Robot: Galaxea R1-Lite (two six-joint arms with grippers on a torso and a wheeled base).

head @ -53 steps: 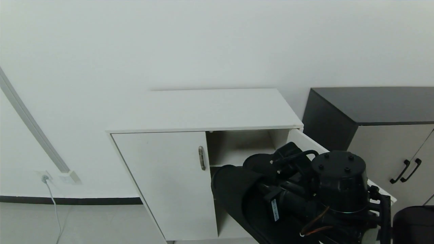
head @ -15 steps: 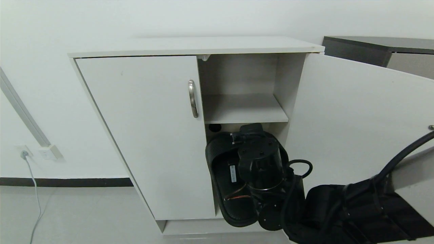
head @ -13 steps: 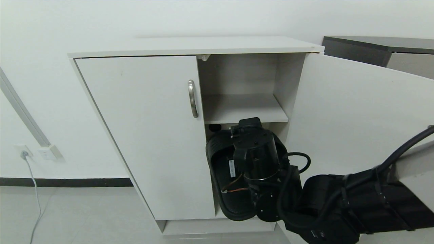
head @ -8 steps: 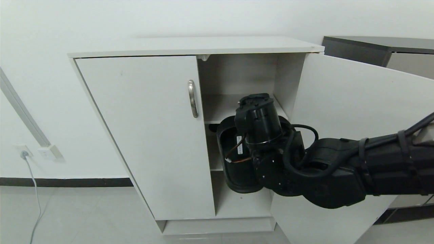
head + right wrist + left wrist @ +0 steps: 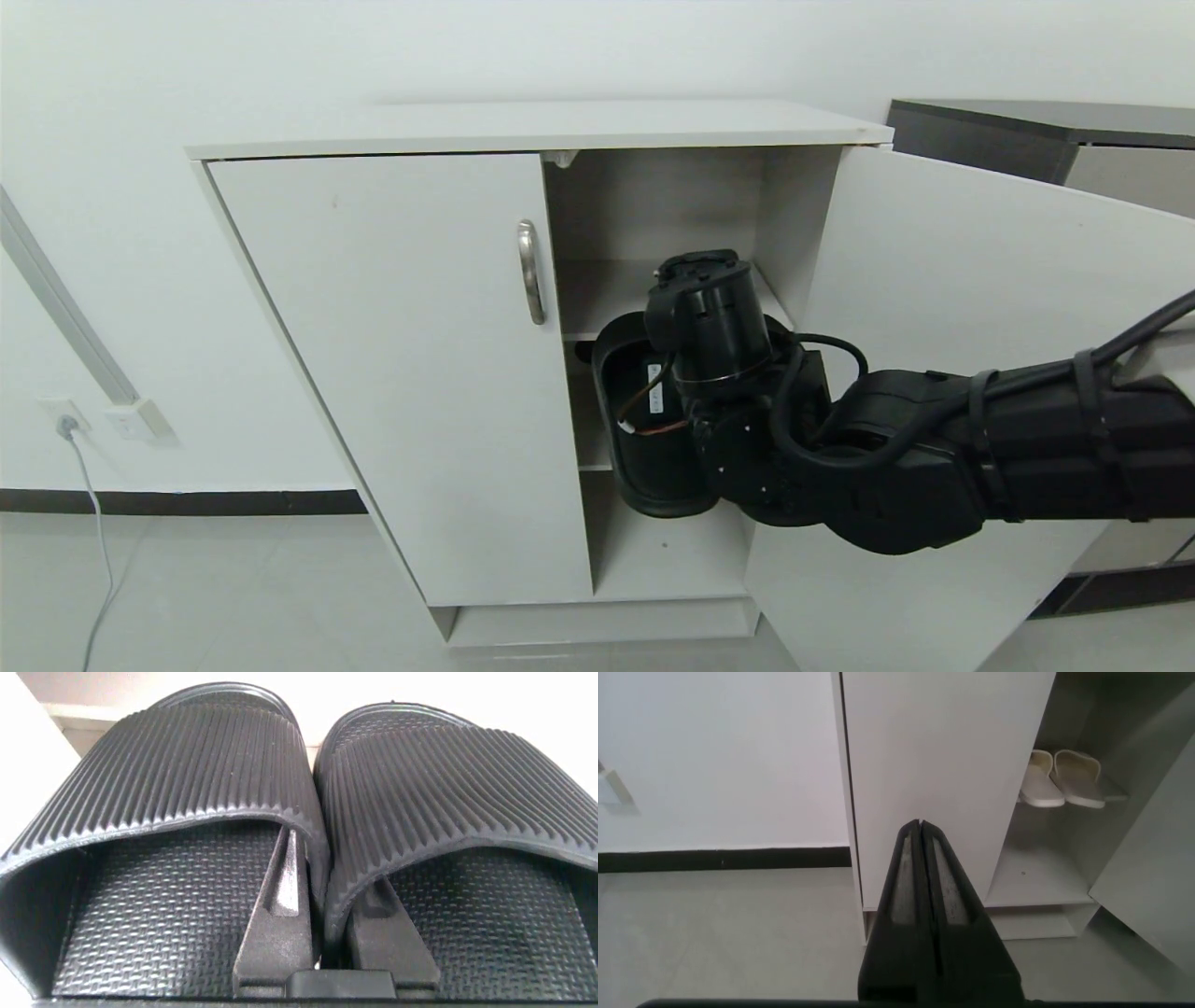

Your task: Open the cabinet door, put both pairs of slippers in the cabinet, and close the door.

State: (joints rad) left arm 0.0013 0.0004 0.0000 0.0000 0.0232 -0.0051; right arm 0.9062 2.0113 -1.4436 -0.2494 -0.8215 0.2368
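Left gripper hangs low in front of the cabinet, fingers pressed flat together with nothing between them, pointed at the closed left door; past it, the beige slippers lie side by side on the lower shelf in the open half, well apart from that gripper; over to the right gripper, and the black slippers are right on it, held on end at the mouth of the open half, just right of the handle and about level with the upper shelf's front edge; whether they have crossed the edge, can't tell; close up, one finger sits inside one slipper and its partner inside the other, the two inner walls pinched between them, the gap narrow, the ribbed straps arching over the tips; the right door stands swung wide, the arm reaching across in front of it; far right, a dark cabinet against the wall; the count: two pairs of slippers, one beige on the shelf, one black in the grip; two doors, one shut, one open; two grippers, one empty, one loaded.
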